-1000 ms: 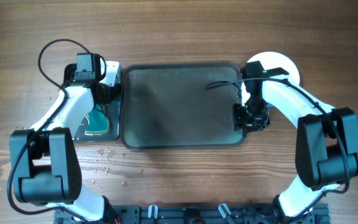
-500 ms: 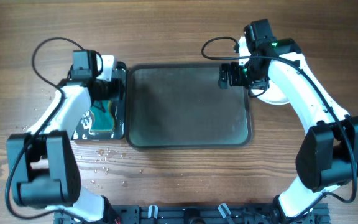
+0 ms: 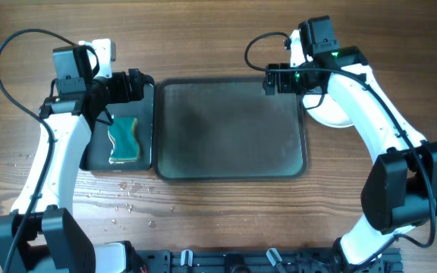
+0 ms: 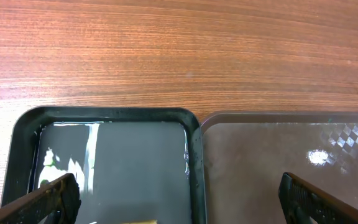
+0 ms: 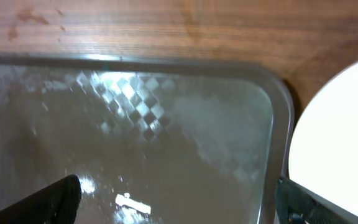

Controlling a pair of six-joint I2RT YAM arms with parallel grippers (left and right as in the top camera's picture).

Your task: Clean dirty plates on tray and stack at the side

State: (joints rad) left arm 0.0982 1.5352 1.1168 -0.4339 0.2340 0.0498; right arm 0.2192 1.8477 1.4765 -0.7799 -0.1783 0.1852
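Note:
The dark grey-green tray lies in the middle of the table with nothing on it; its wet surface shows in the left wrist view and the right wrist view. White plates sit just off its right edge, partly hidden under my right arm, and a white plate shows beside the tray rim. My right gripper hangs open over the tray's far right corner. My left gripper is open over the seam between the two trays, holding nothing.
A smaller glossy black tray lies against the big tray's left side, with a green and yellow sponge in it. Water drops speckle the wood in front of it.
My left gripper has opened and drawn back toward the far edge. My right gripper opened and moved from the tray's right edge to its far right corner.

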